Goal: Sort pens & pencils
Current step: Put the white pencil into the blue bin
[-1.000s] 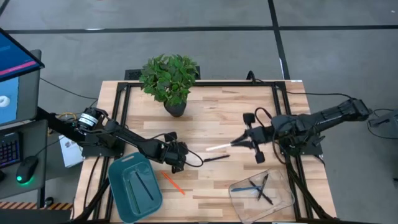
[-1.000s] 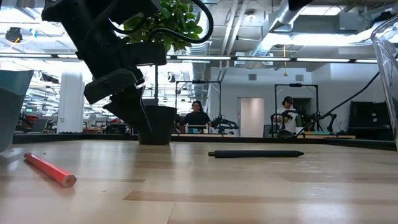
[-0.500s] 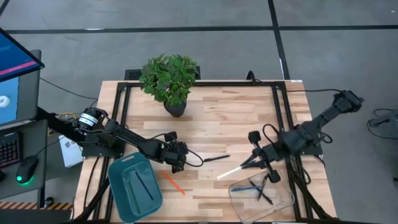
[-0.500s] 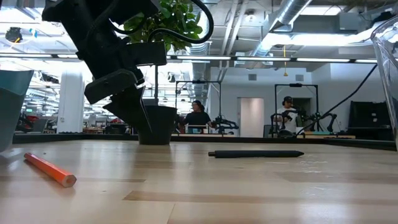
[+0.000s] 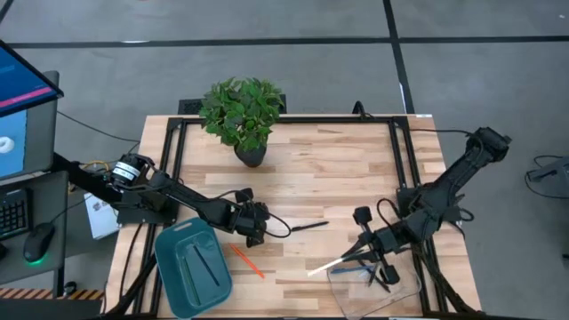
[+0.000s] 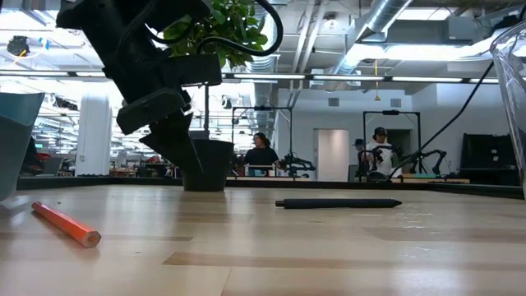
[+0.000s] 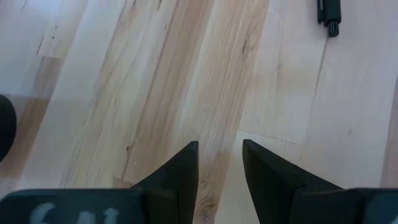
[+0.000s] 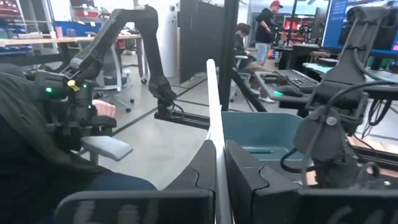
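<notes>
Right tool point(image 5: 358, 250), whitish pen point(image 5: 325, 265), now nearer clear bin point(image 5: 404, 291).

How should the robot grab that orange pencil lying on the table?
Probably around its middle, coming straight down from above. The bright orange pencil lies flat on the wooden table, slanted, with bare wood on both sides, so the fingers should straddle it across its thin width. The left tool, open just beside its upper end, is nearest; the right tool already holds the whitish pen.
</notes>
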